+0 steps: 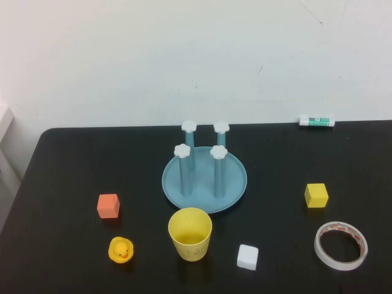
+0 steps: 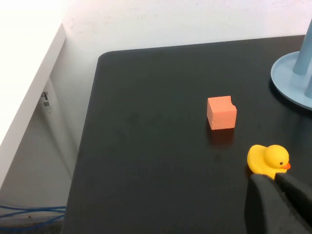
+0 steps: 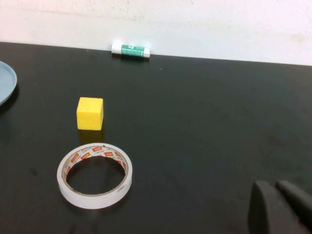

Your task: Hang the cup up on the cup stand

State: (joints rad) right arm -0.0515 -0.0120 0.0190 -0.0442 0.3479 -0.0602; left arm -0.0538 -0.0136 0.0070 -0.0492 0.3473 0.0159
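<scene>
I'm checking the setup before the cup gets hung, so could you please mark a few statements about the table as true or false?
1. The cup stands upright on the table, off the cup stand. True.
2. The cup stand has three posts. False: four.
3. The rubber duck sits near the orange cube. True.
4. The tape roll lies inside the stand's dish. False: it lies on the table near the yellow cube.
5. The left gripper holds the cup. False: both it and the right gripper hold nothing, jaws shut.

Both grippers — left gripper (image 2: 279,181) and right gripper (image 3: 277,186) — hang low over the table, fingers pressed together.
</scene>
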